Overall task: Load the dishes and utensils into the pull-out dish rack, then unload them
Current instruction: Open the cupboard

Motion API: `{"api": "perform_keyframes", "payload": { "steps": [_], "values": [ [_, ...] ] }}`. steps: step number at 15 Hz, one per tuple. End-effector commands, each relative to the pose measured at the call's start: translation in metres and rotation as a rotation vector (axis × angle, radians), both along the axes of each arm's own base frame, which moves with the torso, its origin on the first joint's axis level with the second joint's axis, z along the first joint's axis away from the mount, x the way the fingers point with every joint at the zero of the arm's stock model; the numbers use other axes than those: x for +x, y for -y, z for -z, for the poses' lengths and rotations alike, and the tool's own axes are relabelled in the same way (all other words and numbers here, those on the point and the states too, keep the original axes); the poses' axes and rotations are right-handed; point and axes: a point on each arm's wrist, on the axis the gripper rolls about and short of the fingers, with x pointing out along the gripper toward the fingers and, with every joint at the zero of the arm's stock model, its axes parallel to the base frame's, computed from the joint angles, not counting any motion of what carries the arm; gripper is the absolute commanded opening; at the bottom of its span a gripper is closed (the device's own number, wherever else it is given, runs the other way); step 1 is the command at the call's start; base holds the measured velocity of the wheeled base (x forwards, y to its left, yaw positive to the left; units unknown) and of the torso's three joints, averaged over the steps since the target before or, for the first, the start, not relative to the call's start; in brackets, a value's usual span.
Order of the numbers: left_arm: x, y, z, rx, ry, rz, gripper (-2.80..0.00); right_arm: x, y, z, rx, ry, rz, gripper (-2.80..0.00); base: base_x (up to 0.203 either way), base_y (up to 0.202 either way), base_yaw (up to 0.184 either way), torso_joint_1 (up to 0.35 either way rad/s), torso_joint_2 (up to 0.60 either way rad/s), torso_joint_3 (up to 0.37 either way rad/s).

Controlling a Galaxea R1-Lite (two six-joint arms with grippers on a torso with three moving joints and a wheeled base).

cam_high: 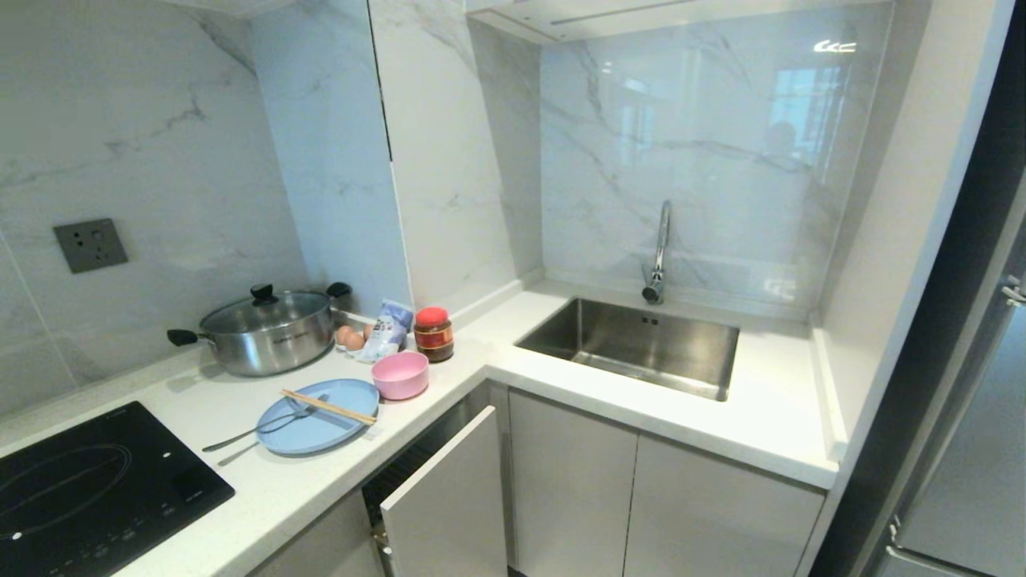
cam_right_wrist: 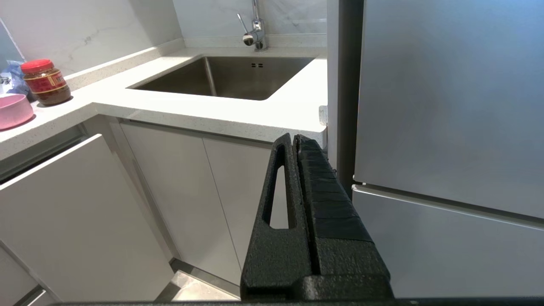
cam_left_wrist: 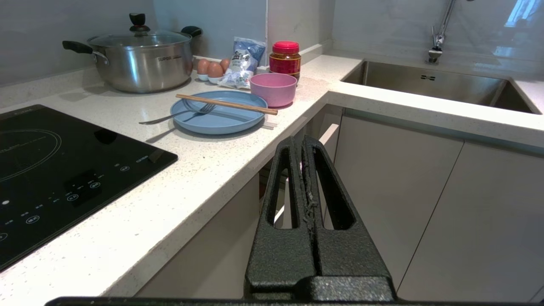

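On the white desk [cam_high: 304, 489], the dishes and utensils wait beside the partly pulled-out rack.

The light blue plate [cam_high: 318, 427] lies flat between the black cooktop [cam_high: 88, 489] and the pink bowl [cam_high: 400, 374], which stands just beside its rim. The 2 wooden chopsticks [cam_high: 329, 407] rest across the plate; the silver fork [cam_high: 260, 428] has its tines on the plate and its handle on the desk. The rack's white front panel [cam_high: 449, 501] stands out from the cabinets below; its basket is hidden. The left gripper [cam_left_wrist: 302, 142] and right gripper [cam_right_wrist: 294, 139] hang in front of the cabinets, jaws together, holding nothing. Behind stand a lidded steel pot [cam_high: 268, 330] and a red-capped jar [cam_high: 434, 334].
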Motion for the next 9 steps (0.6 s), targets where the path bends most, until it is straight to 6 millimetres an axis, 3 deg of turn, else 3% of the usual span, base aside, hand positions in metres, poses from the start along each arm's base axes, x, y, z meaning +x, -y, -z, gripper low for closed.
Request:
{"api": "perform_keyframes", "payload": {
  "steps": [1,5,9],
  "values": [
    [0.0000,0.0000,0.0000,0.000,-0.001,0.000,-2.80,-0.0003,0.0000,0.0002,0.001,0.004,0.000,-2.80,0.000,0.000,0.000,0.000,0.00,0.000],
    [0.0001,0.0000,0.0000,0.000,-0.001,0.000,-2.80,-0.0002,0.0000,0.0000,0.001,0.004,0.000,-2.80,0.000,0.000,0.000,-0.013,0.03,0.009],
    [0.0000,0.0000,0.0000,0.000,0.000,0.000,-2.80,-0.0002,0.0000,0.0000,0.001,0.004,0.000,-2.80,0.000,0.000,0.000,-0.155,0.33,0.164]
  ]
}}
